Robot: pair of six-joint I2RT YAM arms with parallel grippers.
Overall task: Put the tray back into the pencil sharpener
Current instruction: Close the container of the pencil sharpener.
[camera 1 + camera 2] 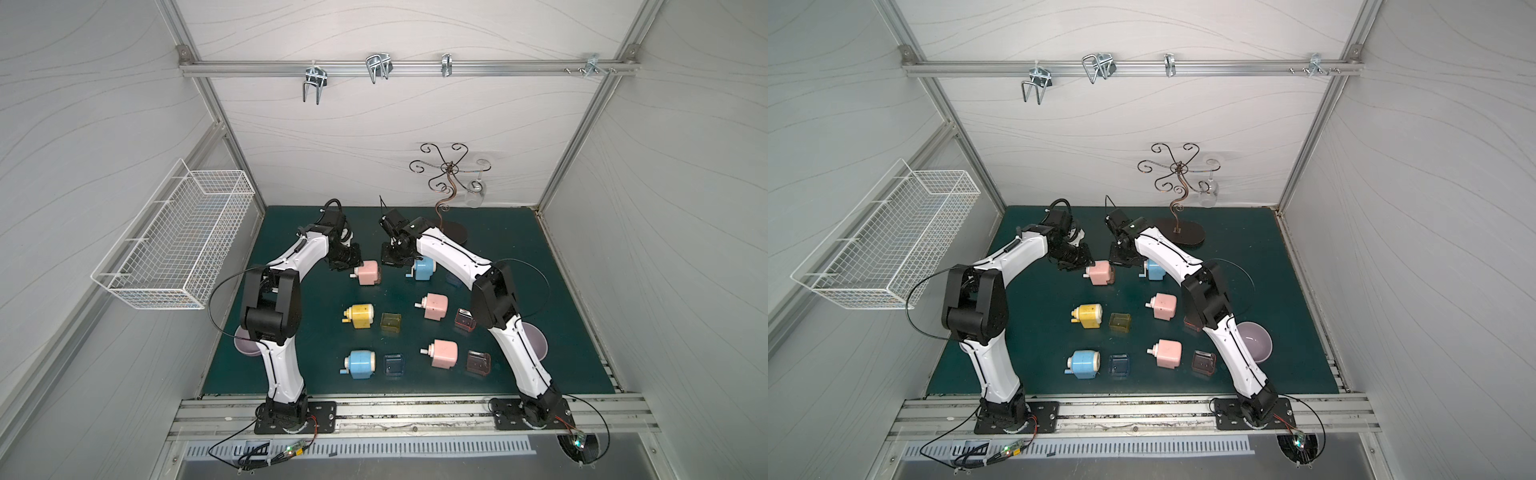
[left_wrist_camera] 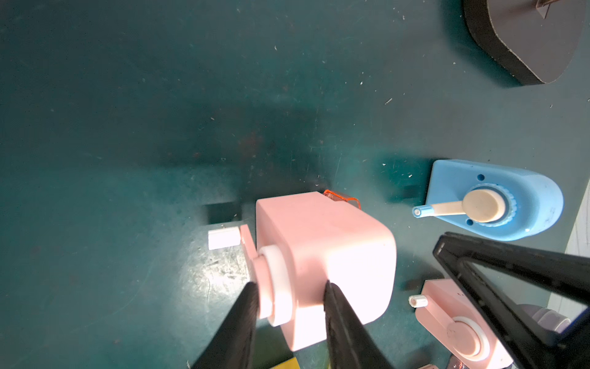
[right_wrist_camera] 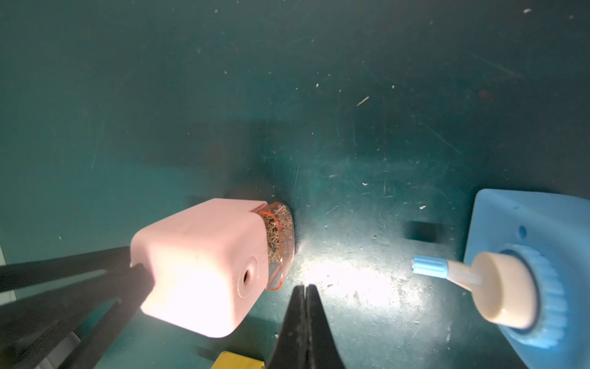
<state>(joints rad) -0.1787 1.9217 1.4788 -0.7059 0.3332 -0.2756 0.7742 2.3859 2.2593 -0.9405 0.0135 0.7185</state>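
The orange tray [image 3: 277, 242] is mostly hidden inside the pink sharpener [image 2: 322, 255], which is clamped by the left tool [image 2: 289, 287]; the right tool [image 3: 305, 287] is closed, empty.

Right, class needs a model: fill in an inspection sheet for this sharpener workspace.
Surface: green mat, scratched, flecked with debris.
Job's things: orange tray sits in the pink sharpener.
Clutter: yellow sharpener, yellow tray, more sharpeners and loose trays, purple bowl.
Hands: left hand shut on pink sharpener's crank hub; right hand shut, empty, near the tray.
Cables: black cable loops beside left arm.
Surroundings: wire basket, rail hooks, glass stand.
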